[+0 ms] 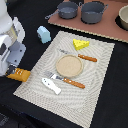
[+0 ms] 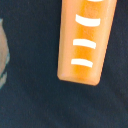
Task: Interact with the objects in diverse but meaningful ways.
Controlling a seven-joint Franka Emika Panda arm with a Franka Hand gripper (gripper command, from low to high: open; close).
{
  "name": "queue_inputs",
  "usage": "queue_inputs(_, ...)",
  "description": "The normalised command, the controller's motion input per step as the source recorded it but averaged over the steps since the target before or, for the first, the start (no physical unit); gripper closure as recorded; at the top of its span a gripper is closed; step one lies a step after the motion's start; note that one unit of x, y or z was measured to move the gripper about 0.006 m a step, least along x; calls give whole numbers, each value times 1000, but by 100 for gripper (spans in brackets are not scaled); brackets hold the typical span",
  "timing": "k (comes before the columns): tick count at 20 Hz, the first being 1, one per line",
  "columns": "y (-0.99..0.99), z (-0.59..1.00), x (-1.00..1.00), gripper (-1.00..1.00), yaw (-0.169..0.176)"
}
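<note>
Bread loaf [image 1: 19,74] on dark table [image 1: 100,100] at mat's [image 1: 95,75] nine o'clock, directly beneath gripper [image 1: 11,67]. Jaw state indeterminable, fingers unseen. Best practice: descend centred, close across loaf's [image 2: 85,40] narrow width.

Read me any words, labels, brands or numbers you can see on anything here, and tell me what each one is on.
None: no readable text in either view.
The bread loaf carries only white score marks, not letters.
The cheese wedge, blue block, white fish piece, plate and pots show no print, though the exterior view is too blurred to rule out small marks.
</note>
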Motion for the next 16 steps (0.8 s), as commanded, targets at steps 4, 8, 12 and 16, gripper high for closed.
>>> queue_inputs(4, -194, -214, 136, -100, 0)
queue_inputs(8, -175, -193, 119, -100, 0)
queue_inputs(12, -123, -200, 102, -100, 0)
queue_inputs(16, -66, -215, 94, -100, 0)
